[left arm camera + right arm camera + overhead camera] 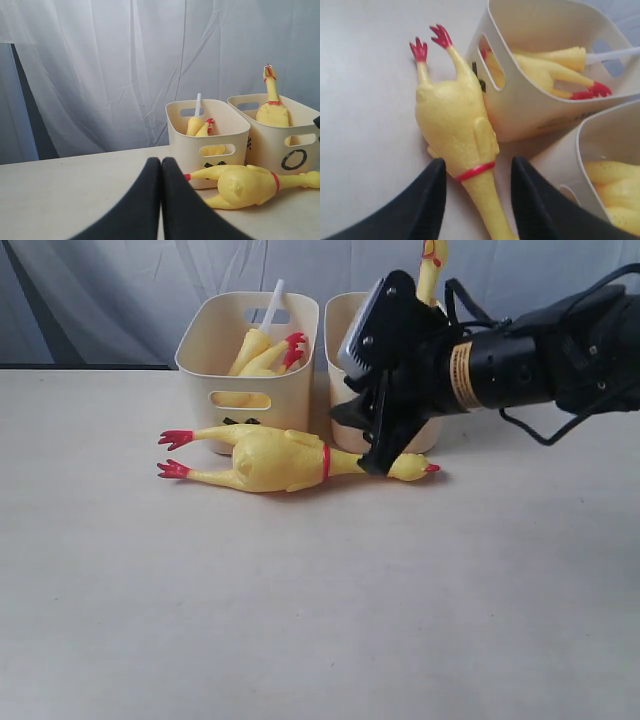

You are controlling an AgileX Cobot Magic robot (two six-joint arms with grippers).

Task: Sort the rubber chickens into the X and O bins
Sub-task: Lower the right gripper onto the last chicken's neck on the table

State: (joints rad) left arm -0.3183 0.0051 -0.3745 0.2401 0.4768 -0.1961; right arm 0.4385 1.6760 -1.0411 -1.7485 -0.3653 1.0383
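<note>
While I watch the feeds, the right gripper (479, 200) sits with its jaws part open on either side of a rubber chicken's (270, 458) neck, just past the red ring. There is a gap on both sides, so it grasps nothing. That chicken lies flat on the table (300, 620), its body just beside the front wall of the X bin (215, 350). Its red feet point out past that bin's outer corner, and its head reaches away from the X bin, in front of the O bin (265, 135).

Inside the X bin I see a headless yellow body (265, 350) with red feet, and a white tube (272, 300) sticking up above the rim. The O bin stands just beside the X bin and holds a whole chicken (271, 107), upright, head above the rim.

My left gripper (161, 167) is clenched, fingers pressed together with nothing between them, well apart from the X bin and facing its front wall.
</note>
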